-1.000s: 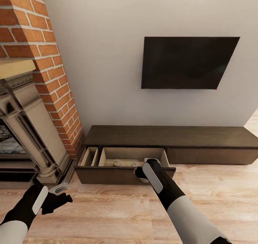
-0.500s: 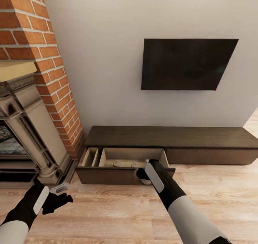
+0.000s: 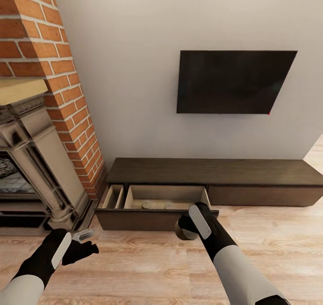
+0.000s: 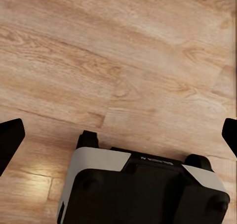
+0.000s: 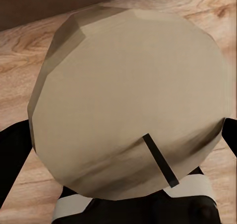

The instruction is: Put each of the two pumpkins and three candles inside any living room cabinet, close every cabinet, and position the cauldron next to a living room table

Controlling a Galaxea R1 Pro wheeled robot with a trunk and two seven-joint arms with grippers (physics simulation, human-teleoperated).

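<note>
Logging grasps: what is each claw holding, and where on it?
Right claw grips a candle by its sides, wick end facing the camera. Left claw holds nothing.

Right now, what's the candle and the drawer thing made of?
The candle looks like matte beige wax: smooth, dull, with a dark wick. The cabinet looks like dark brown wood with faint grain; its open drawer is pale beige inside.

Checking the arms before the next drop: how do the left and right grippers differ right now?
The left gripper is open and empty; the right gripper is shut on a beige candle. The left gripper hangs over bare plank floor by the fireplace; the right gripper is at the open drawer's front. Both are black, on white forearms.
</note>
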